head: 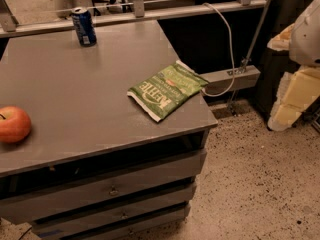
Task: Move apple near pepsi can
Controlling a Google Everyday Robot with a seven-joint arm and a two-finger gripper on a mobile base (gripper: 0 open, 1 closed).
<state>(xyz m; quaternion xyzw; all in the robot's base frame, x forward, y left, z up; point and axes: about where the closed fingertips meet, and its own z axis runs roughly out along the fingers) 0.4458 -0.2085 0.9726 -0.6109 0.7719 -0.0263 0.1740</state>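
Note:
The red-orange apple (14, 124) lies at the left edge of the grey cabinet top (85, 94), near its front. The dark blue pepsi can (84, 26) stands upright at the back of the top, far from the apple. My gripper (296, 93) shows as white and cream-yellow parts at the far right edge of the camera view. It is off the cabinet, over the floor, well away from both the apple and the can, and it holds nothing that I can see.
A green chip bag (167, 90) lies near the top's right edge. The cabinet has drawers (110, 189) below. A metal rail (150, 14) and a white cable (227, 44) run behind it. Speckled floor (260, 184) lies to the right.

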